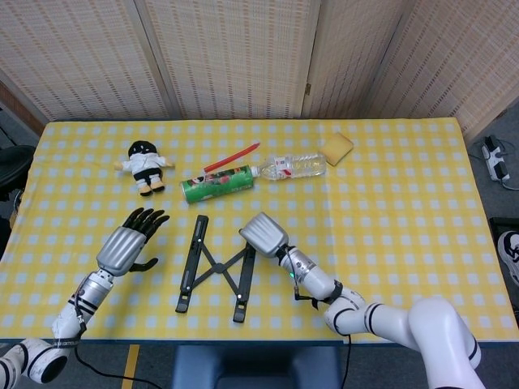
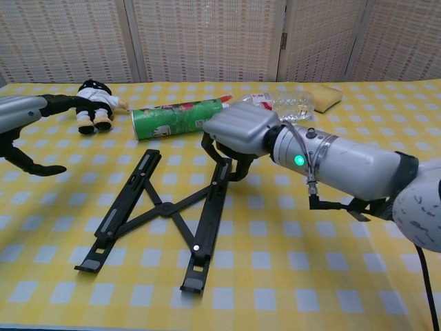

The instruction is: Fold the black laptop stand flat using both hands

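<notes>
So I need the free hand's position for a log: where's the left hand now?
In the head view the left hand sits open at front left, apart from the laptop stand to its right.

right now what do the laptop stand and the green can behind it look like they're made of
Laptop stand: matte black rigid bars with crossed thin struts, probably metal or hard plastic; the look does not settle which. It shows little glare.
Green can: a tube lying on its side with a glossy printed green wrap, likely cardboard or thin metal under the label; a soft highlight runs along its length.
</notes>
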Motion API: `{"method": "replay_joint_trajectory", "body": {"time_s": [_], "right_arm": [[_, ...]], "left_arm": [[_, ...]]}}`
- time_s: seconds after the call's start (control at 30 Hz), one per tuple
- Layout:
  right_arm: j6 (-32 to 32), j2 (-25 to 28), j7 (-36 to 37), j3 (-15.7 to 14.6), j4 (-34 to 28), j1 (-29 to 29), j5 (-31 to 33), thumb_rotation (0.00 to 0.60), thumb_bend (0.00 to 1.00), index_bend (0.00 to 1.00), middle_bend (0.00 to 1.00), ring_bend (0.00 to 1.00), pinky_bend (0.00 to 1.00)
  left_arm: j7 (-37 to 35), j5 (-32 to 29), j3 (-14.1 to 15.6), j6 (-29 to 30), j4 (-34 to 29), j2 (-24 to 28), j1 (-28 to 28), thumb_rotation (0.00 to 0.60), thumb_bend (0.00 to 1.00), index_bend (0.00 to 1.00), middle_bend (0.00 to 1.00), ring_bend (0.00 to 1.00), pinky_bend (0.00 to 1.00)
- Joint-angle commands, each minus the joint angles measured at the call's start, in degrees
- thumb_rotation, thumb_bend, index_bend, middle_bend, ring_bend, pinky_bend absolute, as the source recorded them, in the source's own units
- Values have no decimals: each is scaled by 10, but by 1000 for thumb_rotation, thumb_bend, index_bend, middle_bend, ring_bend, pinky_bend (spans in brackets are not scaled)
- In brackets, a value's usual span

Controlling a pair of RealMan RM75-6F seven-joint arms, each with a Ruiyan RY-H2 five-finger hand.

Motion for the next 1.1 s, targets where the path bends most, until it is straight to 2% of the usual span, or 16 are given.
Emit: {"method": "replay_joint_trajectory", "body": {"time_s": [0.03,0.13,0.2,0.43,0.67,0.8,1.1], "right_arm": [[24,62,-36,-9,-97,-20,-3,600,259,648,815,905,870],[34,90,-52,-13,-156,-29,-2,600,259,648,815,905,870],[41,101,-64,-18,-186,-34,-4,600,259,648,815,904,870],[36,106,-98,-39,-222,-40,1,600,259,648,815,904,870],[27,94,-107,-56,-221,-41,2,600,259,648,815,906,870],[26,90,-107,-62,-218,-44,0,600,259,648,815,908,870],[23,85,-102,-70,-212,-49,3,600,258,649,815,904,870]], "left_arm": [[16,25,-6,6,46,-25,-20,600,292,209,205,128,124],[29,36,-10,6,84,-47,-36,600,254,309,321,219,206],[38,41,-12,1,107,-60,-48,600,217,339,361,248,236],[45,39,-16,-19,163,-102,-74,600,140,298,373,249,263],[65,22,-19,-44,192,-131,-90,600,118,176,300,187,219],[68,14,-20,-53,207,-146,-96,600,110,145,261,162,215],[83,-4,-17,-75,262,-178,-105,600,108,103,193,116,138]]}}
